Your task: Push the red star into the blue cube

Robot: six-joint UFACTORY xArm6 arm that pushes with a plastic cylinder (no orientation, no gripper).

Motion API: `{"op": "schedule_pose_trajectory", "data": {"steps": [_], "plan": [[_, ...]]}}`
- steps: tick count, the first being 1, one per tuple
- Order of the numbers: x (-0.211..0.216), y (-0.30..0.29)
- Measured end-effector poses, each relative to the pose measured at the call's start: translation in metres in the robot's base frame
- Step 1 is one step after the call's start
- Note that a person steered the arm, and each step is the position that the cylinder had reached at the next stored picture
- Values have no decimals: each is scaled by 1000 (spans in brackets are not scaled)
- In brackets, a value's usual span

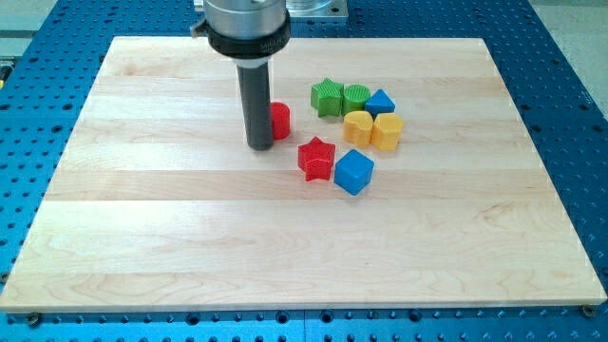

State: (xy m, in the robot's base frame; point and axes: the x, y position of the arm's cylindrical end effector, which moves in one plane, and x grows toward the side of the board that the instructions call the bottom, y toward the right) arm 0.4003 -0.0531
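the counter (142,237) is a pale wooden board with soft grain stripes, lying on a blue metal plate with rows of small holes (570,114). the arm comes down from the view's top as a grey round body with a black ring, and it ends in a straight dark rod standing upright. my tip (260,147) rests on the board, just at the left of a small red block (280,120) that is partly hidden behind the rod. there is no claw on this arm, so no spread or pressed state can be told.

more to the right, the red star (316,158) lies close beside the blue cube (353,172), and whether they touch cannot be told. above them sit a green star (327,97), a green round block (356,96), a blue block (380,103), and two yellow blocks (357,126) (387,132), all tight together. all blocks look smooth, like plastic.
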Motion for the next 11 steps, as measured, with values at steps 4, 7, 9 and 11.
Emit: {"op": "schedule_pose_trajectory", "data": {"steps": [4, 7, 9, 11], "plan": [[0, 2], [44, 117], [47, 210], [9, 265]]}}
